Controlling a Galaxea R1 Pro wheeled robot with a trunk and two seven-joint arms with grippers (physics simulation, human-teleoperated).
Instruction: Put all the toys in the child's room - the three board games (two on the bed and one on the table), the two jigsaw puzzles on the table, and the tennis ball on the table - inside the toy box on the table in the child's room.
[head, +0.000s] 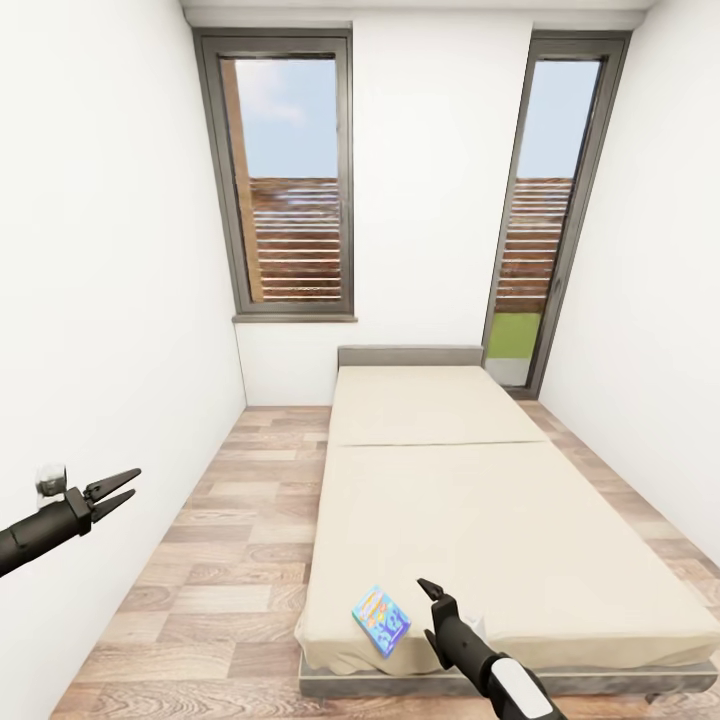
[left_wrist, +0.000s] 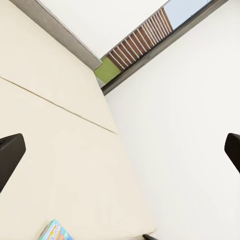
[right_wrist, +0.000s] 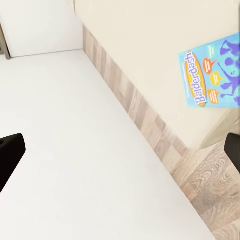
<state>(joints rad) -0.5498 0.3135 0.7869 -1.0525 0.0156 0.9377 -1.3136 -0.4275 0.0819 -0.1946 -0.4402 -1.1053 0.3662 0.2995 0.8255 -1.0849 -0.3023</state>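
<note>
A light-blue board game (head: 381, 619) with an orange "Balderdash" logo lies flat on the beige bed (head: 480, 500), near its front left corner. It also shows in the right wrist view as the board game (right_wrist: 212, 77) and at the edge of the left wrist view as the board game (left_wrist: 55, 231). My right gripper (head: 432, 602) hovers open just right of the game, above the mattress, holding nothing. My left gripper (head: 134, 482) is open and empty over the floor by the left wall. The table, toy box, jigsaw puzzles and tennis ball are out of view.
The bed fills the middle and right of a narrow white-walled room. A strip of wood-plank floor (head: 240, 540) runs between the bed and the left wall. A window (head: 290, 180) and a glass door (head: 545, 210) are in the far wall.
</note>
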